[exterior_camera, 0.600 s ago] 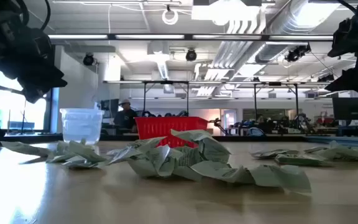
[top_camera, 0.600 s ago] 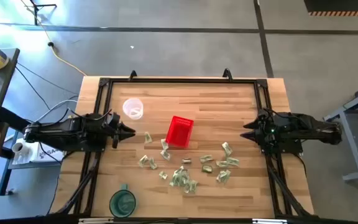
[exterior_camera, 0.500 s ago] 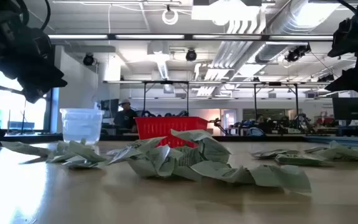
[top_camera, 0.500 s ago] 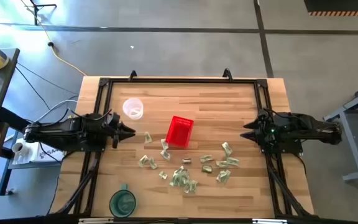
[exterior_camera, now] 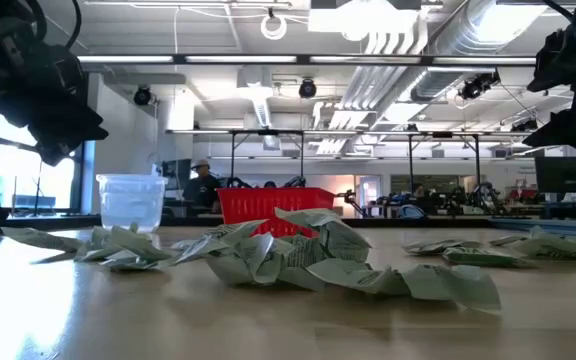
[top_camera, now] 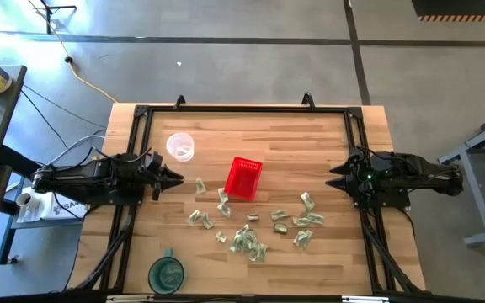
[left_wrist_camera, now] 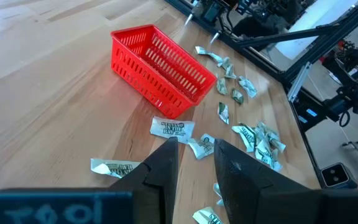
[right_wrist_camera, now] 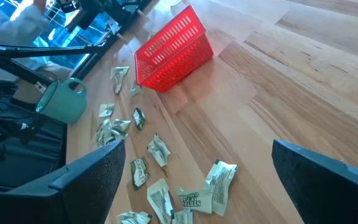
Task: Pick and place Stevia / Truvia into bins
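Note:
The red mesh basket (top_camera: 244, 178) stands on its base mid-table, also in the left wrist view (left_wrist_camera: 160, 68) and the right wrist view (right_wrist_camera: 173, 56). Several pale green sachets (top_camera: 251, 227) lie flat or crumpled on the wood, in front of the basket and to its right (left_wrist_camera: 173, 129) (right_wrist_camera: 216, 183) (exterior_camera: 298, 255). My left gripper (top_camera: 175, 178) hovers left of the basket, its fingers (left_wrist_camera: 194, 155) narrowly open with nothing between them. My right gripper (top_camera: 333, 179) hovers at the table's right, wide open (right_wrist_camera: 197, 155) and empty.
A clear plastic cup (top_camera: 180, 146) stands far left of the basket. A round green cup (top_camera: 167, 273) sits near the front left corner. A black frame (top_camera: 242, 109) runs along the table's edges. Bare wood lies between the basket and my right gripper.
Both arms have kept still and the sachets lie as before. A person's hand and sleeve, earlier at the left edge of the high view beyond the table, have left that view but still show in the right wrist view.

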